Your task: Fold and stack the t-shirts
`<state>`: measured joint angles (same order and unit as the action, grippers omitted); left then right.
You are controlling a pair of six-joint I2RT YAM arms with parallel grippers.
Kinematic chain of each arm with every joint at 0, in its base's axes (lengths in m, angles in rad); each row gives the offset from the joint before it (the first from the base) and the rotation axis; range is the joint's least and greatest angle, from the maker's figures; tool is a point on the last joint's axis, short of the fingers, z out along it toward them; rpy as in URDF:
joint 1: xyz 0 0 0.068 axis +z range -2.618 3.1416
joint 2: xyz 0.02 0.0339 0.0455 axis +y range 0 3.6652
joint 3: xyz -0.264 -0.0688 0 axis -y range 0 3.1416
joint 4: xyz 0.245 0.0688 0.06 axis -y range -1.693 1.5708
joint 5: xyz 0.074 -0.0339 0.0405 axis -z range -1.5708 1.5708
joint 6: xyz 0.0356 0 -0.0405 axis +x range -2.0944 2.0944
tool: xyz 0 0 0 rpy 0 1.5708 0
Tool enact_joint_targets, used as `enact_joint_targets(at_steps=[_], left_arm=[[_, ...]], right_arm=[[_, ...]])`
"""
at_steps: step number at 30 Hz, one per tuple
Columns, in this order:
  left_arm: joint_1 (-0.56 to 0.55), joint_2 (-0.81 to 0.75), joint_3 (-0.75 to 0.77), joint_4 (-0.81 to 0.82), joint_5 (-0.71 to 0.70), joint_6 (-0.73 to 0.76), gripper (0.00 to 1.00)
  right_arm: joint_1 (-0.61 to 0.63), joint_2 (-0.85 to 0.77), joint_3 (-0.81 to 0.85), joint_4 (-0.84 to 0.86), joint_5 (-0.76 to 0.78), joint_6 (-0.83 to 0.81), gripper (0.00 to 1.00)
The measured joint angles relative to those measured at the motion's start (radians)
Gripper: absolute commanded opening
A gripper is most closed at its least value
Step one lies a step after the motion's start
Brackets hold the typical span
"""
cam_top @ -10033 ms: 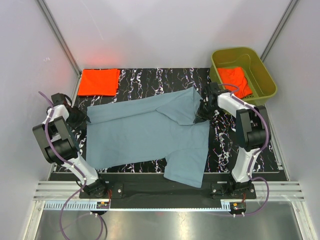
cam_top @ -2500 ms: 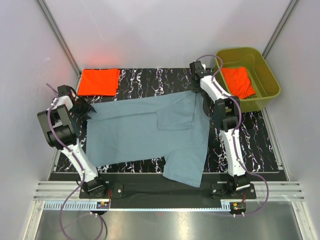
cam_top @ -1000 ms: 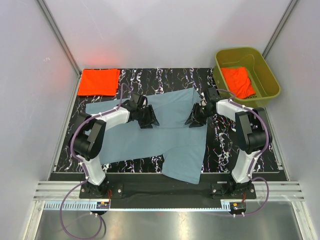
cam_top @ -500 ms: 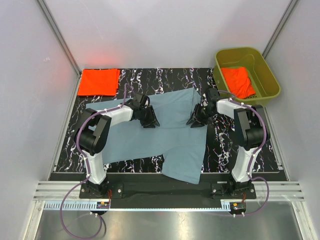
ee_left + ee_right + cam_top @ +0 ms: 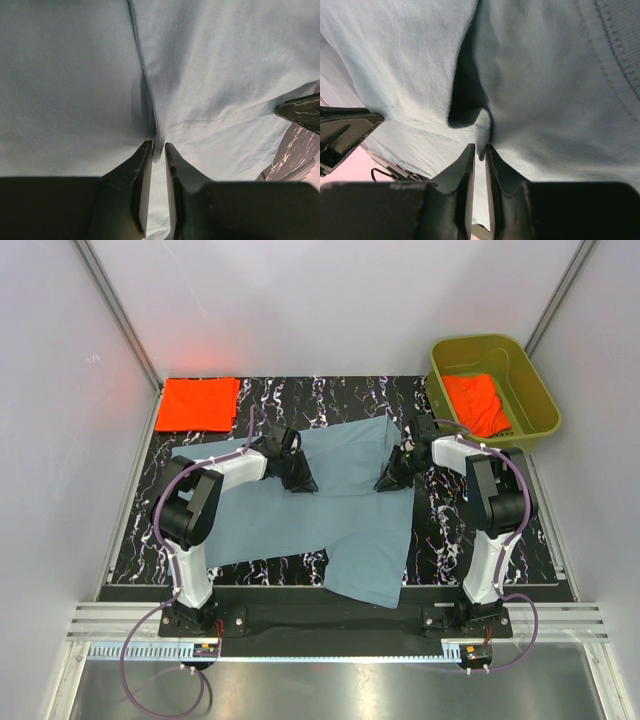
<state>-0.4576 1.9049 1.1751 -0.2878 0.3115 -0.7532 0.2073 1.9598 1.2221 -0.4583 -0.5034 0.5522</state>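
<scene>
The blue-grey t-shirt [image 5: 300, 515] lies spread on the black marbled mat, its top part folded down into a flap. My left gripper [image 5: 303, 483] sits at the flap's left lower corner, its jaws shut on a ridge of blue cloth [image 5: 158, 146]. At the flap's right lower corner my right gripper [image 5: 386, 481] pinches a small fold of the same shirt [image 5: 480, 148]. A folded orange-red t-shirt [image 5: 197, 403] rests at the mat's far left corner. Another orange-red t-shirt [image 5: 477, 402] lies crumpled in the olive tub [image 5: 535, 410].
The tub stands at the far right, just behind the right arm. One of the shirt's sleeves hangs over the mat's near edge [image 5: 370, 590]. Grey walls close in on both sides. Bare mat [image 5: 470, 530] shows right of the shirt.
Over the last second both grippers closed their jaws onto the blue cloth where they stood. The arms hardly shifted. Earlier the arms were out at the shirt's sides.
</scene>
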Motion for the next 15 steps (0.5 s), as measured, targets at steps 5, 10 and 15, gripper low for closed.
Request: enact_joint_targets(at_steps=[5,10,15], left_arm=[[0.0,0.002,0.008,0.0,0.001,-0.007,0.0],[0.0,0.002,0.009,-0.009,0.002,-0.007,0.0],[0.0,0.002,0.009,-0.018,0.001,-0.008,0.0]], right_arm=[[0.0,-0.001,0.0,0.0,-0.007,0.006,0.0],[0.0,-0.051,-0.049,0.001,-0.014,0.04,0.0],[0.0,-0.137,-0.117,-0.002,-0.014,0.089,0.0]])
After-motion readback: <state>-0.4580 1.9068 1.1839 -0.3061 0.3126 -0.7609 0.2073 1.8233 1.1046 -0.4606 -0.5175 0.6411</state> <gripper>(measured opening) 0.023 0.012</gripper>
